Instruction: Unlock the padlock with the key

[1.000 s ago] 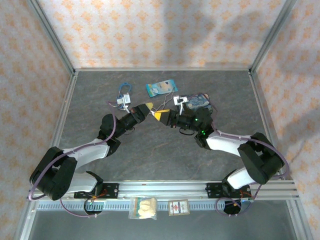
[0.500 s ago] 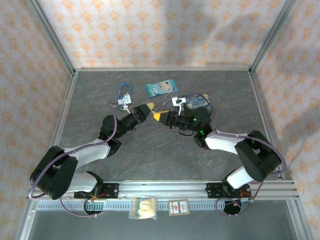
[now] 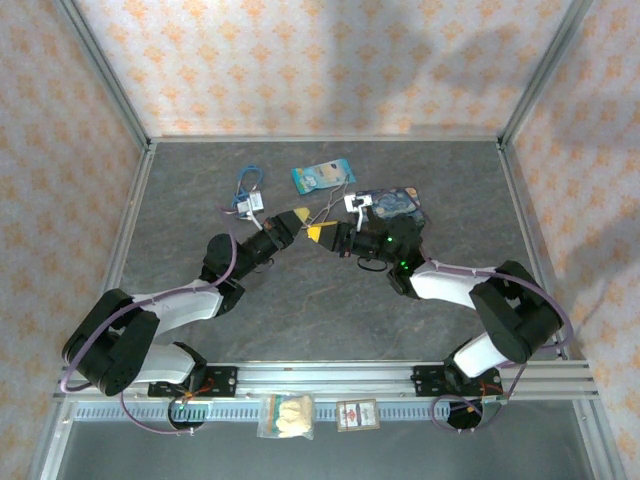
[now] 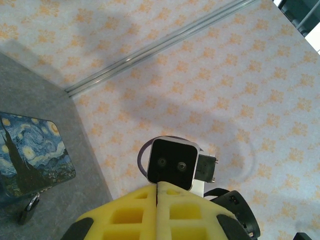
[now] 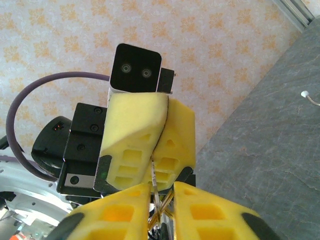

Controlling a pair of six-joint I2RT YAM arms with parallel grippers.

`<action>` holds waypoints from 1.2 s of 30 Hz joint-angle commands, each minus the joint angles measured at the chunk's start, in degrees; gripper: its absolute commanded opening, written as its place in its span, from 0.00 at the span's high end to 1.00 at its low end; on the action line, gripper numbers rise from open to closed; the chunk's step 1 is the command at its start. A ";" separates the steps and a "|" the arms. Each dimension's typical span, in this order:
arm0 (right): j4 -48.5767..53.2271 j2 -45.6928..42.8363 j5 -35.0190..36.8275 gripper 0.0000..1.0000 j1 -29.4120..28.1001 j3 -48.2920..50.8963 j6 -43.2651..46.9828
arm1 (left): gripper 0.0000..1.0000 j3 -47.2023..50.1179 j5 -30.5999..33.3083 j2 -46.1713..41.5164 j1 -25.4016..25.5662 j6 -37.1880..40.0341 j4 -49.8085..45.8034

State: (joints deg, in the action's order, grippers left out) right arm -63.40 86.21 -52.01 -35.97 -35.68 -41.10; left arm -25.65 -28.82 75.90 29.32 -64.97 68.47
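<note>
My two grippers meet tip to tip at mid table, the left gripper (image 3: 299, 216) facing the right gripper (image 3: 317, 233). In the right wrist view the key (image 5: 154, 181), a thin silvery blade seen edge-on, runs from between my right gripper (image 5: 161, 192) up into the seam of the left fingers (image 5: 145, 130). Golden rings hang at its base between the right fingers. The left gripper (image 4: 158, 186) is pressed shut. A small metal thing with a curved loop, seemingly the padlock (image 4: 27, 210), lies at the near corner of the painted tin (image 4: 27, 152).
The painted tin (image 3: 398, 204) sits behind the right arm. A pale blue card (image 3: 323, 176) and a blue looped cord (image 3: 248, 180) lie further back, with a thin wire (image 3: 328, 208) between. Two small packets (image 3: 285, 415) rest at the front rail.
The right arm stayed almost still. The left gripper edged a little towards it. The left jaws stay as they were; the right jaws have closed further.
</note>
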 commanded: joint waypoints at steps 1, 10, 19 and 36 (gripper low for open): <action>-3.00 -0.96 0.57 0.90 -0.42 -0.71 0.52 | 1.00 0.42 0.08 -0.57 0.82 -0.35 3.38; 17.73 -5.94 4.25 1.00 -0.22 -1.72 13.73 | 0.57 -1.31 2.48 -3.43 1.02 4.74 -4.27; 51.79 -15.37 24.25 1.00 4.50 -1.39 24.99 | 0.26 -4.56 8.48 -0.26 2.22 11.29 -15.01; 67.54 -27.37 39.49 1.00 32.09 0.08 27.78 | 0.34 -30.01 20.24 36.59 22.20 5.75 -26.70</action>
State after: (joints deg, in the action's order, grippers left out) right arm 2.81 60.03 -14.68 -6.46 -35.97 -14.90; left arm -50.81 -12.99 108.66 49.87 -57.45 49.06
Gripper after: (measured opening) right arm 0.045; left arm 0.655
